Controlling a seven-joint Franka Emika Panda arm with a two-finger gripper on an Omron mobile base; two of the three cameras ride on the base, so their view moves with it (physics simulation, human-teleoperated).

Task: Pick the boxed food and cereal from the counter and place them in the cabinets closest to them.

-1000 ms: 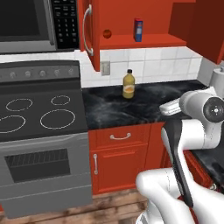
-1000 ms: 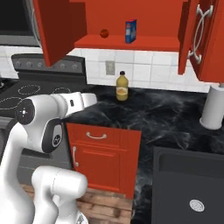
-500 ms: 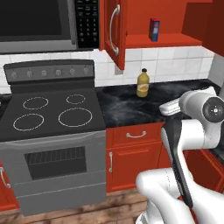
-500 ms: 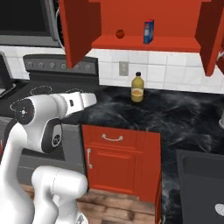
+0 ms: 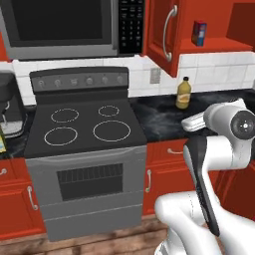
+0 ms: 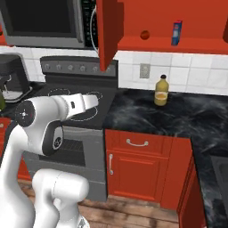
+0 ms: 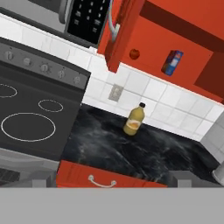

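A small blue box (image 5: 199,34) (image 6: 177,32) (image 7: 173,62) stands on the shelf of the open red wall cabinet (image 5: 214,46) (image 6: 187,44). Beside it on that shelf lies a small red round thing (image 6: 144,34) (image 7: 134,54). Below runs the black marbled counter (image 5: 162,118) (image 6: 182,120) (image 7: 131,151), with a yellow bottle (image 5: 183,93) (image 6: 161,90) (image 7: 134,119) near the wall. My gripper (image 7: 111,181) is open and holds nothing, its fingertips (image 7: 183,177) wide apart, hanging in front of the counter's edge. No cereal box can be made out.
The grey stove (image 5: 84,129) (image 6: 71,95) sits left of the counter, under a microwave (image 5: 64,25). The cabinet's open door (image 5: 162,30) (image 6: 109,31) juts out above the counter's left end. A dark coffee machine (image 5: 10,104) (image 6: 11,78) stands left of the stove.
The base has driven left, so the whole scene has slid right in both base views: the stove now sits in the middle. The arm keeps its pose.
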